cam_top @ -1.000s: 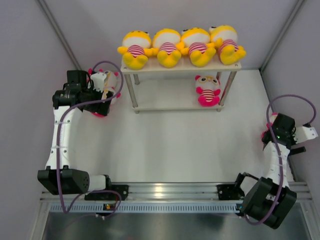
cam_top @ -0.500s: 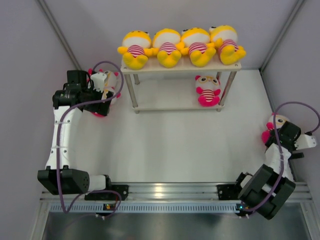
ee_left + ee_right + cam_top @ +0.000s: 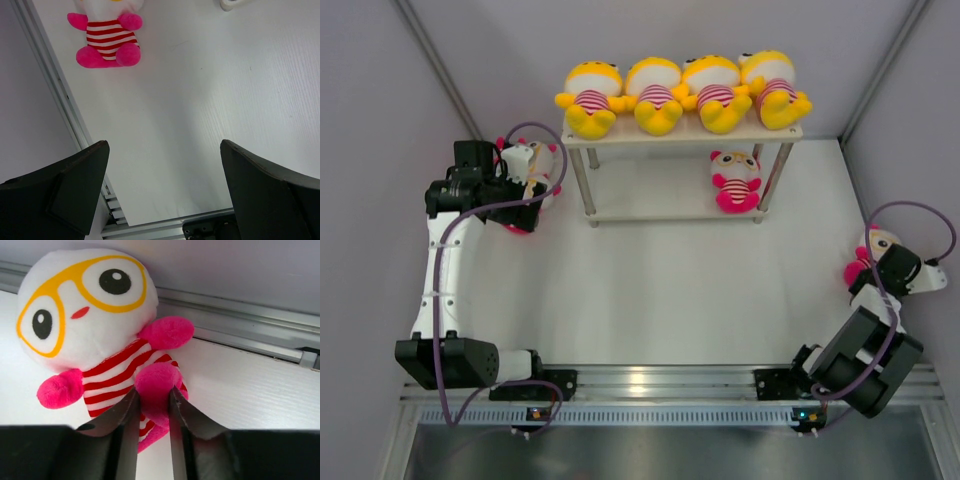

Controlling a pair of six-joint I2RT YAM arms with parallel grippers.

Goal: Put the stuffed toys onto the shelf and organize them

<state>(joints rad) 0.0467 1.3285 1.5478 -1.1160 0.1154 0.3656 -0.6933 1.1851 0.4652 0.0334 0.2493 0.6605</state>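
Gripping pink doll [image 3: 90, 330], right hand [image 3: 152, 392] hides its lower leg.

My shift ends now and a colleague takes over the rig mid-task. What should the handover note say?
Left tool: open and empty, over the table. The left-side pink dolls are on the table ahead of it, left of the shelf.
Right tool: closed on one leg of the right-side pink doll, by the right wall.
Done: four yellow dolls in a row on the top tier; the shelved pink doll at the right end of the lower tier.
Left: move the three loose pink dolls to the lower tier. Two of them are at the left.
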